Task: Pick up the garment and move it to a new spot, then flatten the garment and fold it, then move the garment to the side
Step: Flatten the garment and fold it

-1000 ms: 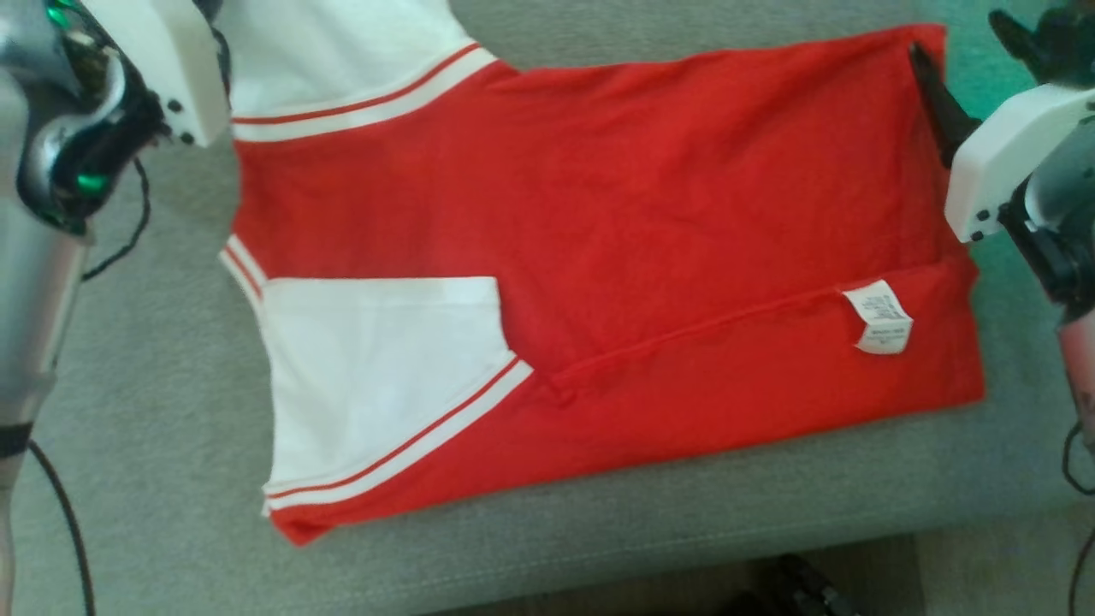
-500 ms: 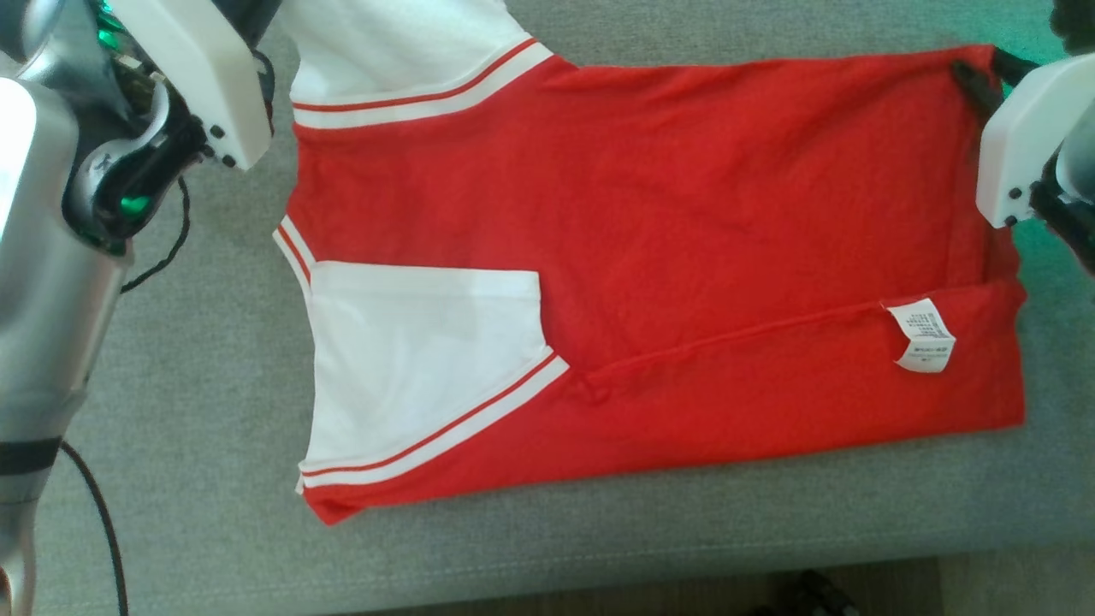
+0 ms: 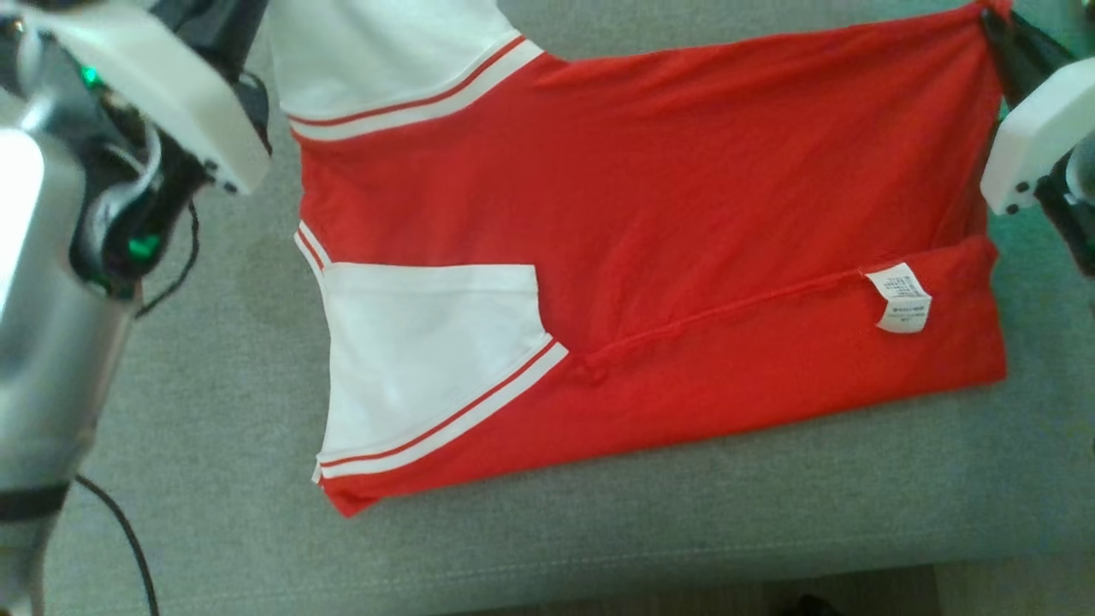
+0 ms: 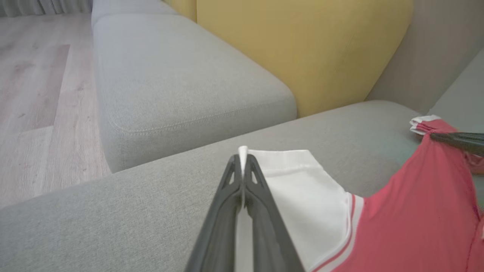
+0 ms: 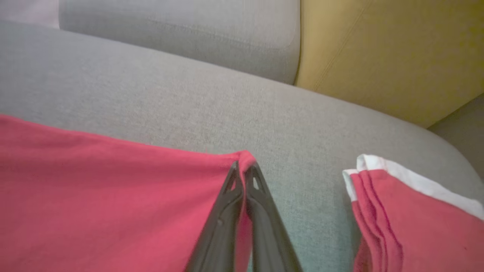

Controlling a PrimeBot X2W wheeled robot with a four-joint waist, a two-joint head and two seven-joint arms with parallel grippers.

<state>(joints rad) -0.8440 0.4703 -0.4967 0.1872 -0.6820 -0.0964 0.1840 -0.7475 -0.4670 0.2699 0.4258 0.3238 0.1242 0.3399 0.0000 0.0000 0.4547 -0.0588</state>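
The garment, a red jersey T-shirt with white sleeves and red-striped trim, lies spread sideways on the grey sofa seat, its lower edge folded up with a small white care label showing. My left gripper is shut on the edge of the far white sleeve. My right gripper is shut on the far red hem corner, whose dark fingers show at the head view's top right. The far edge looks slightly lifted and taut between the two grips.
A smaller bundled red piece with white trim lies on the seat just right of the right gripper. A yellow cushion and grey backrest stand behind. Wooden floor lies beyond the left seat.
The right gripper has closed from open onto the far hem corner. The far edge of the garment has drawn taut and risen. The head camera has shifted.
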